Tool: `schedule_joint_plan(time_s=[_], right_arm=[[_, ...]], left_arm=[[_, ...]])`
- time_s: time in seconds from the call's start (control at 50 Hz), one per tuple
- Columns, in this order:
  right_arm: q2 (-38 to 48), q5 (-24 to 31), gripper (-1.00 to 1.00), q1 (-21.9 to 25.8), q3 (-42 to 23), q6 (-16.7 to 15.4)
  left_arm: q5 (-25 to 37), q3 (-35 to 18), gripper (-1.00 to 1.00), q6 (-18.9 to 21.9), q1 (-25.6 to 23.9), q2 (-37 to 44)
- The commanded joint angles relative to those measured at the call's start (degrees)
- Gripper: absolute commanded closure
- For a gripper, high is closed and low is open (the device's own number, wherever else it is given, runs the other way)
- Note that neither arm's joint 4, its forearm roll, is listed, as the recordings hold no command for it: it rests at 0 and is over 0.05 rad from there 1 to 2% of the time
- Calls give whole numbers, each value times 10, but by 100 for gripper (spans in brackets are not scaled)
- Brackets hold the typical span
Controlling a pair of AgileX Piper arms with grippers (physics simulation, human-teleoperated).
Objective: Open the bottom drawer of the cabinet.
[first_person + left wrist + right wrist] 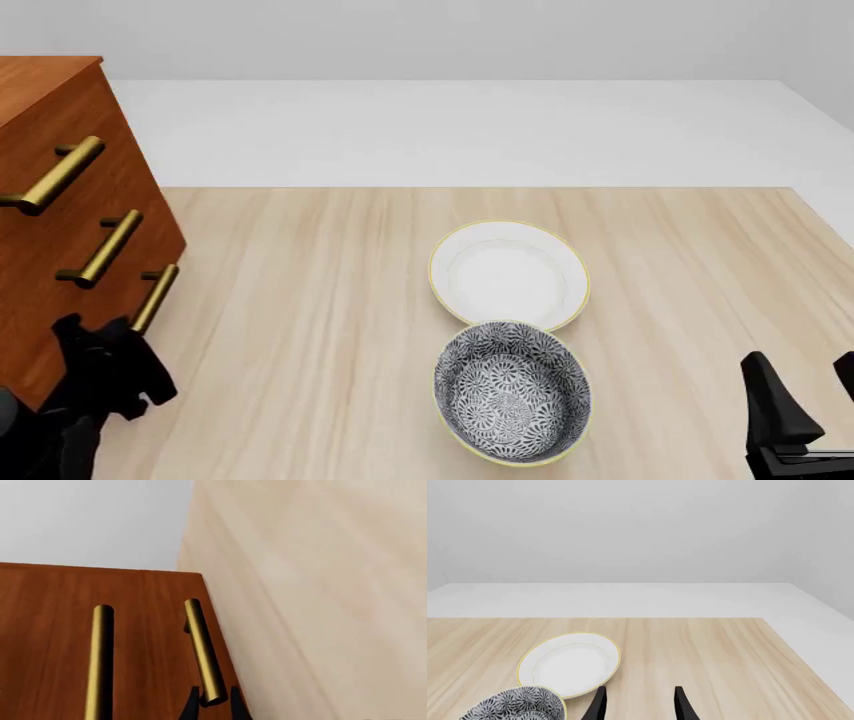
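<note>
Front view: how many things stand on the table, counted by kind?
Cabinets: 1, the cabinet with three brass handles
Patterned bowls: 1, the patterned bowl
White plates: 1, the white plate
Total: 3

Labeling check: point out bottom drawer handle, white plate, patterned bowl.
bottom drawer handle (154, 298), front view, middle of brass bar.
white plate (509, 272), front view, centre.
patterned bowl (514, 392), front view, inside bottom.

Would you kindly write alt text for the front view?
A tall reddish-brown wooden cabinet with three brass bar handles stands at the table's left, the left gripper at its lowest handle. Mid-table sit a white gold-rimmed plate and a black-and-white patterned bowl.
</note>
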Motion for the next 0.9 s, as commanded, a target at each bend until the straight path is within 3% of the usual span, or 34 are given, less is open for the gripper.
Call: schedule_joint_plan(time_s=[0.02, 0.9], right_arm=[[0, 0, -100, 0, 0, 0], [0, 0, -100, 0, 0, 0]], left_arm=[[-1, 13, 100, 0, -17, -8], [-1, 32, 100, -15, -61, -30]])
